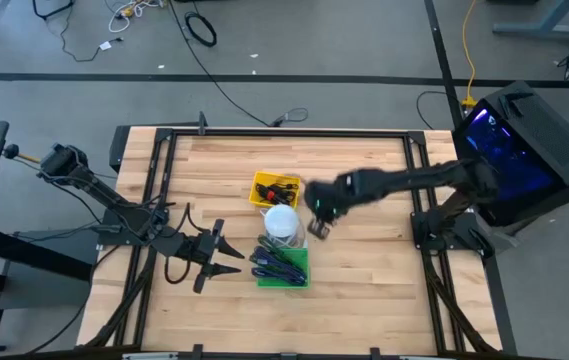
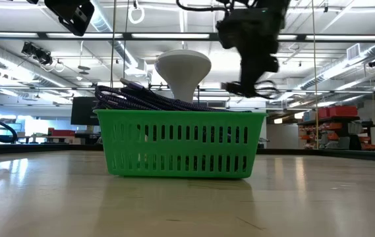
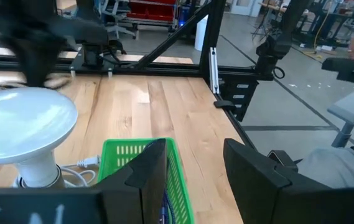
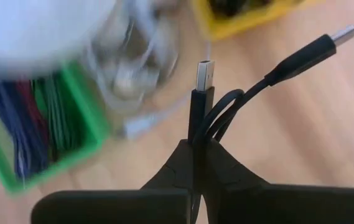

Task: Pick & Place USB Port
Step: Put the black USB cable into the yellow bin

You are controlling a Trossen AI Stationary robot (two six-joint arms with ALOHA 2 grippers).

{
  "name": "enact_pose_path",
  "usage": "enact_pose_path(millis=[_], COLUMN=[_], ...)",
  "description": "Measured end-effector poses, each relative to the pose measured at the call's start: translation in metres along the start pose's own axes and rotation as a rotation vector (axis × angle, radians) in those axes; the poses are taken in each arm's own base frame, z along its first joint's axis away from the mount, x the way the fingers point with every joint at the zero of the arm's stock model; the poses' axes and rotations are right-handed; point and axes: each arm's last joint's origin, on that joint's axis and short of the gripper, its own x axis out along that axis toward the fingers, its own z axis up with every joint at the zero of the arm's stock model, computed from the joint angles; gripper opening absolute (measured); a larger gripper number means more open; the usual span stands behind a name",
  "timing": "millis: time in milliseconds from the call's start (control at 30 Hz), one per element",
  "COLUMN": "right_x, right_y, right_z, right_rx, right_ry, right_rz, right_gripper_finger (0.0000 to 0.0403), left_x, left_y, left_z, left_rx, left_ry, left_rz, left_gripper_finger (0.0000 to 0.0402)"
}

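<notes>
Overhead camera looks straight down on my whole table. Low one sits at tabletop level, close on the green basket, facing the room. My wrist cameras peer past my fingers; all four share that basket.

Table: pale varnished wood, slight sheen. Green basket: slotted, probably plastic. USB plug: shiny metal.

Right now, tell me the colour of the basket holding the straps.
Green: the basket with slotted walls, clearest in the low view.
</notes>
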Motion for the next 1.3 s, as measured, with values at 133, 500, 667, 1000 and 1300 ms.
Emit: enact_pose_path(millis=[133, 500, 667, 1000, 1300], right_x=[-0.006, 0.018, 0.033, 0.055, 0.07], right_y=[-0.023, -0.06, -0.069, -0.066, -0.065], right_z=[0.024, 0.06, 0.07, 0.107, 0.116], right_rx=[-0.004, -0.048, -0.072, -0.18, -0.228], right_ry=[-0.082, -0.185, -0.212, -0.234, -0.209], right_rz=[0.073, 0.184, 0.195, 0.212, 0.186], right_gripper_finger=[0.0004, 0.0004, 0.0004, 0.0004, 0.0004], left_x=[0.0, 0.001, 0.002, 0.004, 0.004], left_y=[0.0, 0.005, 0.005, 0.015, 0.015], left_z=[0.0, 0.003, 0.004, 0.006, 0.005], left_rx=[0.002, 0.011, 0.021, 0.012, 0.021], left_ry=[0.0, -0.023, -0.031, -0.04, -0.032], left_rz=[0.0, 0.02, 0.021, 0.073, 0.068], left_gripper_finger=[0.0165, 0.0165, 0.0165, 0.0165, 0.0165])
